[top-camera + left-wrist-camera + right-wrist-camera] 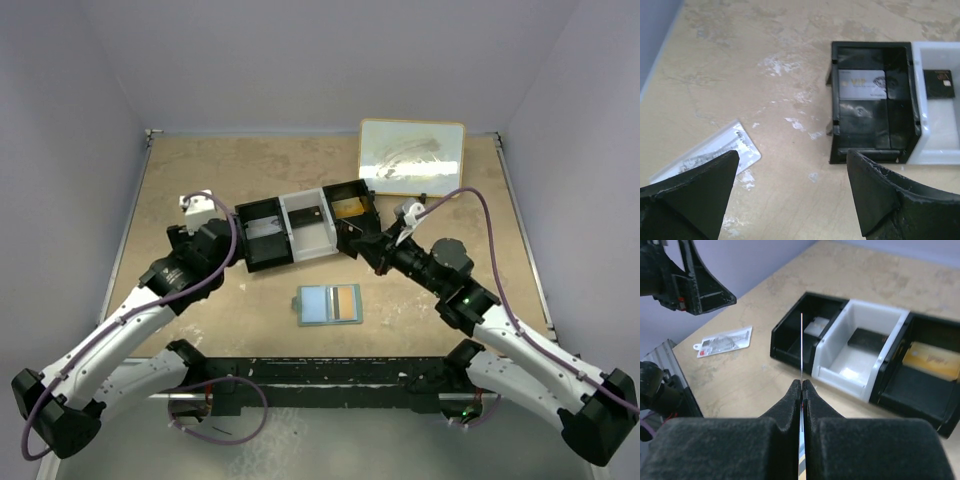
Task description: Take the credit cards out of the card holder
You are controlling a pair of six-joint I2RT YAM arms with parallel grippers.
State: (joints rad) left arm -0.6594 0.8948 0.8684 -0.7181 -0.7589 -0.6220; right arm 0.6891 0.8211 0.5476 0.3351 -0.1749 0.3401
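Note:
The card holder [329, 303] lies open on the table in front of the tray, light blue inside, with an orange and a dark strip showing on its right half. My right gripper [802, 382] is shut on a thin card [801, 345], seen edge-on, held above the table just in front of the tray; it also shows in the top view [352, 240]. An orange-tan card [932, 360] lies in the tray's right black compartment. A dark card [867, 337] lies in the white one and a silver card [862, 85] in the left black one. My left gripper [792, 175] is open and empty.
The black-and-white three-compartment tray [300, 203] stands mid-table between the two grippers. A clear packet with a white-and-red label [715, 150] lies left of it, by my left gripper. A whiteboard [412, 157] lies at the back right.

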